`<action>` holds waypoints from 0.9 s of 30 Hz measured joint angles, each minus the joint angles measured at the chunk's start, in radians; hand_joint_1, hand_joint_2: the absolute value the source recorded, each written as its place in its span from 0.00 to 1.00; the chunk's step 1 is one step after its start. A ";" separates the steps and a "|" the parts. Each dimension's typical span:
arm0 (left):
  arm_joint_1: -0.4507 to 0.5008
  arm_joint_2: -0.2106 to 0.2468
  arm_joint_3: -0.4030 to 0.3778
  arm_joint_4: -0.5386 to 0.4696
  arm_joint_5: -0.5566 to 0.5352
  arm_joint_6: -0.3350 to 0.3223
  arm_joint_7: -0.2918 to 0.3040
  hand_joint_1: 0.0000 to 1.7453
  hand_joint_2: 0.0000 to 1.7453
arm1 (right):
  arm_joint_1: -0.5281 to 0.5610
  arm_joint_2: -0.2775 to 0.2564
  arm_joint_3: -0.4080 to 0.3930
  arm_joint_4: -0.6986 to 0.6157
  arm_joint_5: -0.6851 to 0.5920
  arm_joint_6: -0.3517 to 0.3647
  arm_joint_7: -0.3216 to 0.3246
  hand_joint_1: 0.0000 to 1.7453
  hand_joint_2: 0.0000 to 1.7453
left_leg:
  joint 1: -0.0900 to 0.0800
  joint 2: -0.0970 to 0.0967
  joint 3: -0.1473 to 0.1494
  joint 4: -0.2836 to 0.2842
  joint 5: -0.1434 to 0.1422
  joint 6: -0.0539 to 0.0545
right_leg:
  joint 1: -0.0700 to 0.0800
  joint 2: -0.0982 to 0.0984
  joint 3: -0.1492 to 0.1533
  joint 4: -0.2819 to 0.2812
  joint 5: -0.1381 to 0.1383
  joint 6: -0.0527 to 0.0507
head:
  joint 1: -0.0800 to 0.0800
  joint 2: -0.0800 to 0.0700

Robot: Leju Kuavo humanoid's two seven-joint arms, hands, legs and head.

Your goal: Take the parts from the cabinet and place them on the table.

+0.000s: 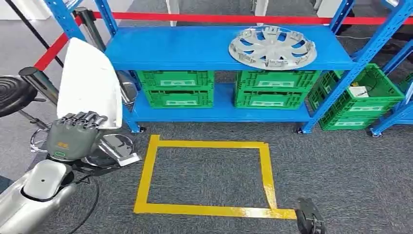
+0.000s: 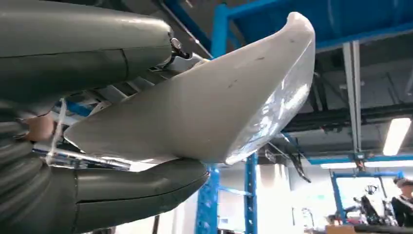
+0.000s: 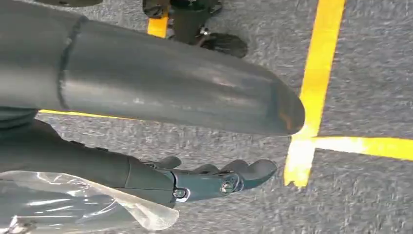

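Note:
My left hand (image 1: 74, 139) grips the lower edge of a white, smooth, curved shell part (image 1: 90, 80) and holds it upright at the left, away from the rack. In the left wrist view the white part (image 2: 209, 112) lies clamped between the thumb and fingers (image 2: 122, 195) of that hand (image 2: 83, 48). A silver hubcap (image 1: 272, 46) lies flat on the top blue shelf (image 1: 170, 46) at the right. My right hand (image 1: 309, 222) hangs low at the bottom right. In the right wrist view the right hand (image 3: 146, 83) holds nothing, its fingers (image 3: 219, 178) stretched out over the carpet.
Green crates (image 1: 175, 87) (image 1: 275, 87) fill the lower shelf and another green crate (image 1: 358, 97) stands right of the rack. A yellow tape rectangle (image 1: 265, 170) marks the grey carpet. Black stools (image 1: 14, 92) and a red barrier (image 1: 234, 18) stand nearby.

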 joint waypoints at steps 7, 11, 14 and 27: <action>0.027 0.009 0.030 -0.002 0.005 0.024 -0.006 1.00 1.00 | 0.017 0.000 -0.044 0.039 0.014 0.006 -0.013 0.00 0.00 | 0.005 0.004 -0.086 -0.015 0.089 0.036 | -0.011 0.009 -0.072 0.208 -0.208 0.037 | -0.001 0.000; 0.040 0.008 0.033 -0.002 0.004 0.027 -0.008 1.00 1.00 | 0.015 0.002 -0.065 0.054 0.030 0.022 -0.022 0.00 0.00 | 0.008 0.004 -0.161 -0.010 0.146 0.024 | -0.017 0.009 -0.002 0.258 -0.110 0.044 | 0.000 0.000; 0.041 0.009 0.038 -0.002 0.006 0.029 -0.009 1.00 1.00 | 0.008 0.004 -0.074 0.058 0.036 0.024 -0.026 0.00 0.00 | 0.004 0.003 -0.198 0.004 0.177 0.006 | -0.017 0.016 0.214 -0.024 -0.153 0.041 | 0.003 0.000; 0.048 0.015 0.053 -0.002 0.044 0.043 -0.028 1.00 1.00 | 0.009 0.042 -0.123 0.078 0.105 0.042 -0.032 0.00 0.00 | 0.006 0.003 -0.131 0.196 0.054 -0.010 | 0.007 0.004 0.059 -0.011 -0.053 -0.025 | -0.003 0.000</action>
